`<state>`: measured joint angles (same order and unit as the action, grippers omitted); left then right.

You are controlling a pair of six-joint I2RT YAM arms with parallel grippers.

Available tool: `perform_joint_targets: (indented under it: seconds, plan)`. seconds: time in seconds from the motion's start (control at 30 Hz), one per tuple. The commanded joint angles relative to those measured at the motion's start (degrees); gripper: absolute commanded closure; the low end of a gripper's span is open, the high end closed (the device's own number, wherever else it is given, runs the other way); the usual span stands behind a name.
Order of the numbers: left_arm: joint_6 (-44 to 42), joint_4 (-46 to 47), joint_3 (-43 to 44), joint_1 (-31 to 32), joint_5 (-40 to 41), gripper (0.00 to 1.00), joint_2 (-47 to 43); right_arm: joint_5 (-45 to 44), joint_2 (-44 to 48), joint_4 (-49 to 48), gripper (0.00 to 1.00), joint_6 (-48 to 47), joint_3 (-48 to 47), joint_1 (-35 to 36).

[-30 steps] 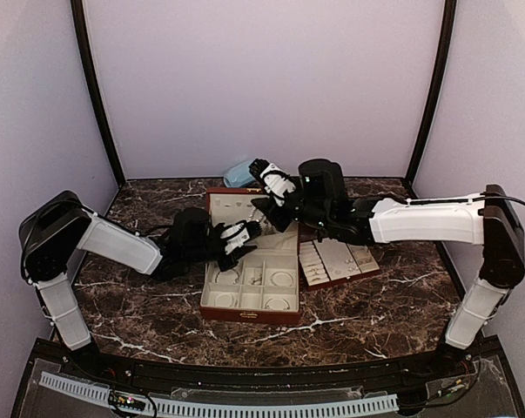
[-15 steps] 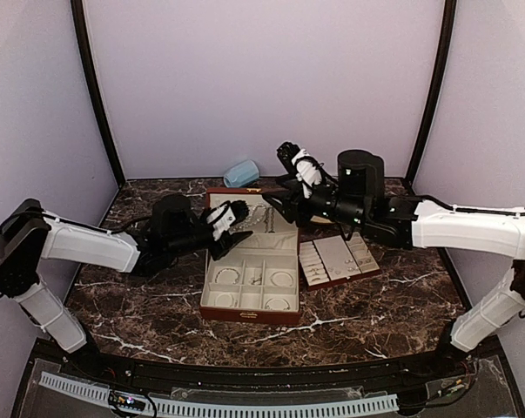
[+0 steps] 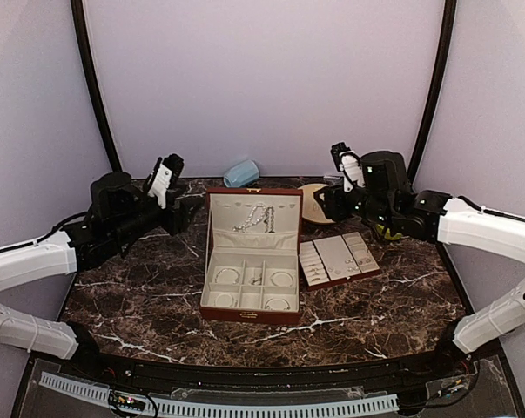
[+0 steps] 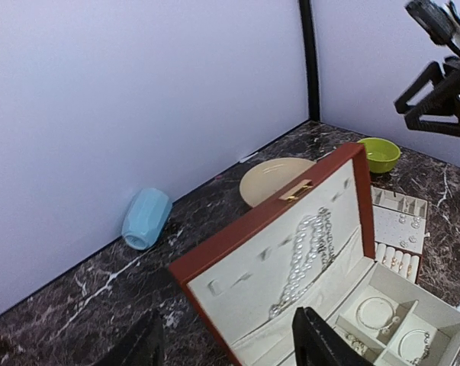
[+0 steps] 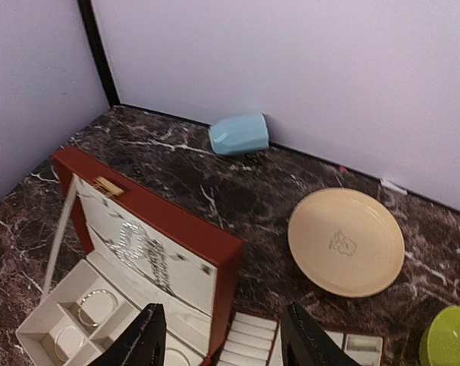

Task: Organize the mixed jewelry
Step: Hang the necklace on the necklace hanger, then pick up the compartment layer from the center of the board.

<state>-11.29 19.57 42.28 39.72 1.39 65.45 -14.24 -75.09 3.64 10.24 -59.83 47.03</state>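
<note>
From above, the left claw (image 3: 164,177) and the right claw (image 3: 343,162) hang high over the desk (image 3: 140,296), one on each side of the red-brown box (image 3: 249,314) and well apart from it, which leaves the open box unobstructed. How their jaws stand is too small to judge here. The pearl strand (image 3: 255,216) lies between and below the two claws, draped across the cream lining of the raised lid (image 3: 284,228), likely hung there to keep it untangled. Small silvery pieces (image 3: 255,279) sit in the front compartments, and more sit in the slotted tray (image 3: 339,254) below the right claw, where each slot keeps a piece separate. In the left wrist view the dark fingers (image 4: 142,347) stand wide apart with nothing between them, and the strand lies ahead and slightly right, well apart. In the right wrist view the fingers (image 5: 144,341) are likewise spread and empty. There the strand is ahead to the left and the plate (image 5: 345,241) ahead to the right.
</note>
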Motion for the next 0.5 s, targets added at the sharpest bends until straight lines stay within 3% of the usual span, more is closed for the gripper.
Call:
perform_joint_targets:
  seconds: [0.0, 0.17, 0.33, 0.47]
  plan:
    - [10.5, -12.9, 1.8, -7.0, 2.7, 0.39, -5.9, -4.4, 1.5, 11.1, 0.48, 11.4, 3.2, -5.6]
    - [16.0, -17.6, 0.8, -16.3, 1.1, 0.28, -9.7, -3.5, 3.6, 14.8, 0.47, 18.1, 6.8, -11.4]
    - [19.0, -16.7, -1.7, -23.1, -1.9, 0.28, -11.2, -1.1, 2.7, 16.0, 0.49, 21.0, 10.4, -18.5]
    - [18.3, -14.7, -3.9, -24.3, -3.3, 0.28, -12.3, 2.9, 0.4, 15.5, 0.54, 20.7, 12.3, -23.7]
